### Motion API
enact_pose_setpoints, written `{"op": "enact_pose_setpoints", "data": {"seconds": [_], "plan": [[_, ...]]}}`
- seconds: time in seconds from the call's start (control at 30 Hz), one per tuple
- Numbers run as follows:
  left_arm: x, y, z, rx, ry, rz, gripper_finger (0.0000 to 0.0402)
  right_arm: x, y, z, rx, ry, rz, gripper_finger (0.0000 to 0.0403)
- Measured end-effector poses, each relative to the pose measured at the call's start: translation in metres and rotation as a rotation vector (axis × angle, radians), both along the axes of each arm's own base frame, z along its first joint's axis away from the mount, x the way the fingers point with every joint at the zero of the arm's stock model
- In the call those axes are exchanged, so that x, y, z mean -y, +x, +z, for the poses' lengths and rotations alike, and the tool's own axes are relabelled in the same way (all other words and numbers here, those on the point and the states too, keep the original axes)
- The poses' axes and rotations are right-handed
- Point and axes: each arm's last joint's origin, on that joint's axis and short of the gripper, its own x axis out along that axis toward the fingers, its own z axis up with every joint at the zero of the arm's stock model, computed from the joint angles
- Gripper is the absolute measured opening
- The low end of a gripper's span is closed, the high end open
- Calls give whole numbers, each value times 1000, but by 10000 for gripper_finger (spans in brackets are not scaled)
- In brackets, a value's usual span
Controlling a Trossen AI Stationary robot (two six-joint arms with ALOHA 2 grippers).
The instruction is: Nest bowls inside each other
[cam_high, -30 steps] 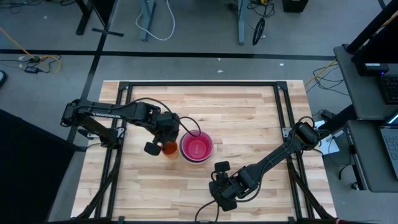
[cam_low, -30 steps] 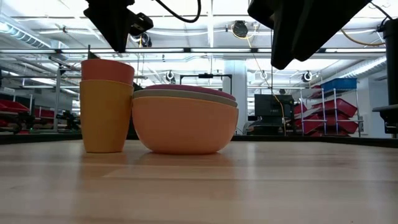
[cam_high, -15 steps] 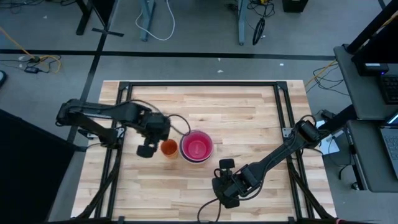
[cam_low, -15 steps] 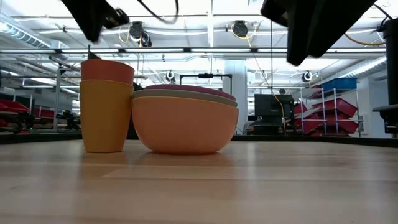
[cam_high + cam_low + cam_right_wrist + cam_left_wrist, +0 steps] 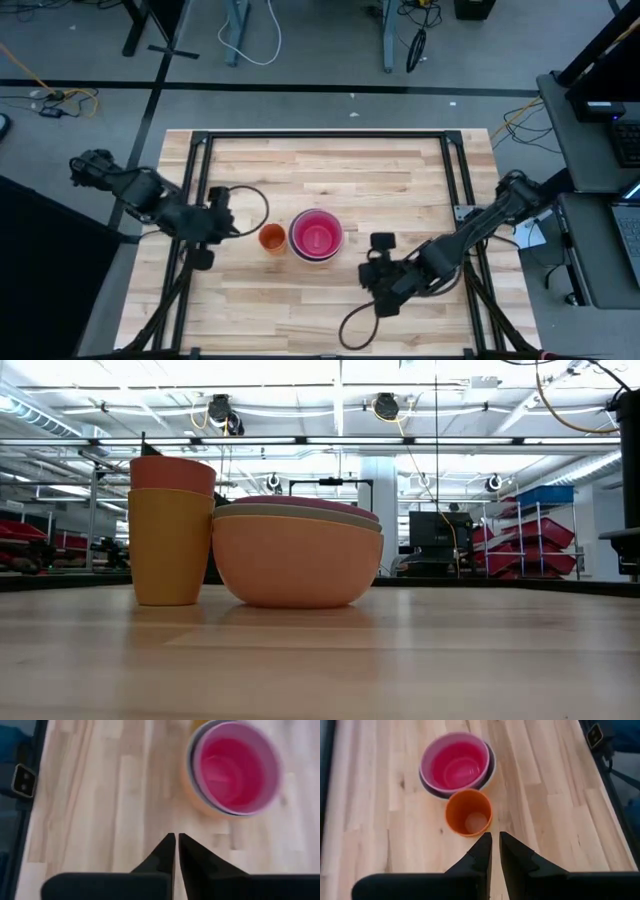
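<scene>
The bowls [image 5: 316, 236] stand nested in one stack at mid-table. The orange bowl [image 5: 297, 565] is outermost, with its base on the wood. Grey and pink rims [image 5: 300, 510] show above it, and magenta [image 5: 457, 766] lies innermost. My left gripper [image 5: 203, 256] hovers shut over the table's left side, clear of the stack; its own view shows the fingers [image 5: 495, 840] together. My right gripper [image 5: 385, 298] hovers shut near the front right of the stack [image 5: 232, 767], its fingers [image 5: 176, 840] together. Neither gripper shows in the low view.
An orange cup [image 5: 271, 238] sits inside an amber cup [image 5: 168, 550], standing just left of the bowls [image 5: 468, 812]. A black metal frame [image 5: 320, 135] borders the table. Bare wood lies at the front, back and right of the stack.
My left gripper has drawn away from the cups toward the table's left edge and risen. My right gripper has risen and gone toward the right edge. Both have left the low view upward. Bowls and cups have stayed where they were.
</scene>
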Motion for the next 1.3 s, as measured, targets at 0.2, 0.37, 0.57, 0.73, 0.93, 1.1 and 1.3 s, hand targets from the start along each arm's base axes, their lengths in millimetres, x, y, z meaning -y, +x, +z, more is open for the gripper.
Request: {"op": "enact_pose_setpoints", "data": {"seconds": [0.2,0.37,0.57,0.73,0.93,1.1,1.3], "plan": [[8,-16,-11,49,50,-19,21,8,-37,33,83,-15,20,0],[11,-24,-24,166,20,-100,21,11,-75,52,150,-57,15,0],[2,-34,-42,329,-7,-167,21,7,-116,55,284,-80,3,0],[-7,-43,-51,497,-33,-217,21,5,-138,20,351,-41,5,0],[-27,-57,-64,554,-28,-128,21,16,-146,-35,435,17,44,0],[-34,-59,-70,596,-24,-80,21,39,-148,-61,528,70,88,0],[-41,-56,-71,602,32,-38,21,67,-146,-68,587,152,178,0]]}}
